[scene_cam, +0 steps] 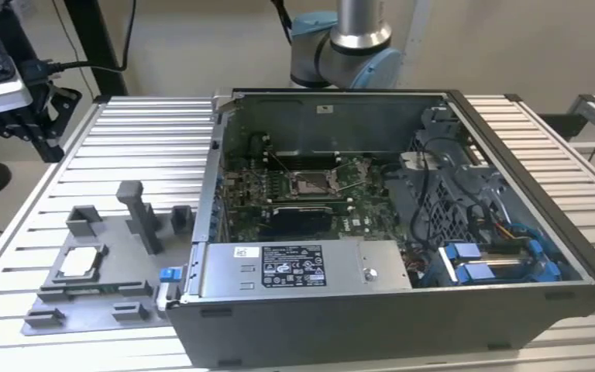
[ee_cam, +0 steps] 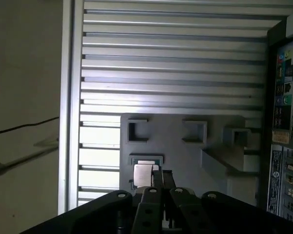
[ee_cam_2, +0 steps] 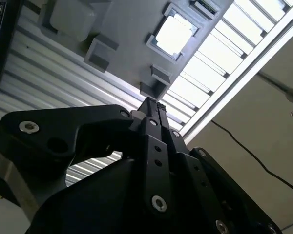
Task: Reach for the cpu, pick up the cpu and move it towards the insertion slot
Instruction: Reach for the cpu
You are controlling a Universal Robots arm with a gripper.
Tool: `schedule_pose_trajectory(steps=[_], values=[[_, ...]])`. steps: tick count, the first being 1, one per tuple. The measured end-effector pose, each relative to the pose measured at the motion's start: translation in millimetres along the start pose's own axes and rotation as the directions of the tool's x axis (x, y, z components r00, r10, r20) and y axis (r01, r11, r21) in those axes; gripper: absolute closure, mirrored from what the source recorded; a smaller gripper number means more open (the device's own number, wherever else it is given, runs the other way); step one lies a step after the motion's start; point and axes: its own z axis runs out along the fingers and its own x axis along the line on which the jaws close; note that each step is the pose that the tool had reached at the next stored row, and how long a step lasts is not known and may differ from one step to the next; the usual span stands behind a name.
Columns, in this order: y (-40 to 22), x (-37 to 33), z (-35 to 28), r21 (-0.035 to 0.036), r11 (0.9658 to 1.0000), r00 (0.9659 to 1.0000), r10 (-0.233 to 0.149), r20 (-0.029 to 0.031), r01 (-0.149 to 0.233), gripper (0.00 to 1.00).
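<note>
The black gripper (ee_cam_2: 153,103), tilted over the ribbed aluminium table (ee_cam: 176,73), is held clenched on nothing, the pale silver square cpu (ee_cam_2: 175,33) is seen lying flat in the grey plastic fixture plate (ee_cam: 185,153) beyond its fingertips, and the metal-framed insertion slot (scene_cam: 311,183) is seated inside the open computer case (scene_cam: 380,318).

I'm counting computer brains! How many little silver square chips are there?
1. The small flat silver-white square chip lies in a recess of the grey plastic fixture plate, at the exterior view's left of the dark open computer case. More could hide inside it.
</note>
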Motion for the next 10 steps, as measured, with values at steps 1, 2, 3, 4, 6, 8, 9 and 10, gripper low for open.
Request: schedule_pose_trajectory(steps=[1,2,3,4,6,8,9,10], values=[[0.0,0.0,0.0,0.0000,1.0000,1.0000,0.000,0.0000,0.000,0.00],[0.0,0.0,0.0,0.0000,1.0000,1.0000,0.000,0.0000,0.000,0.00],[0.0,0.0,0.0,0.0000,1.0000,1.0000,0.000,0.0000,0.000,0.00],[0.0,0.0,0.0,0.0000,1.0000,1.0000,0.000,0.0000,0.000,0.00],[0.0,0.0,0.0,0.0000,1.0000,1.0000,-0.001,-0.0001,0.001,0.00],[0.0,0.0,0.0,0.0000,1.0000,1.0000,-0.001,-0.0001,0.001,0.00],[0.0,0.0,0.0,0.0000,1.0000,1.0000,-0.001,-0.0001,0.001,0.00],[0.0,0.0,0.0,0.0000,1.0000,1.0000,-0.001,-0.0001,0.001,0.00]])
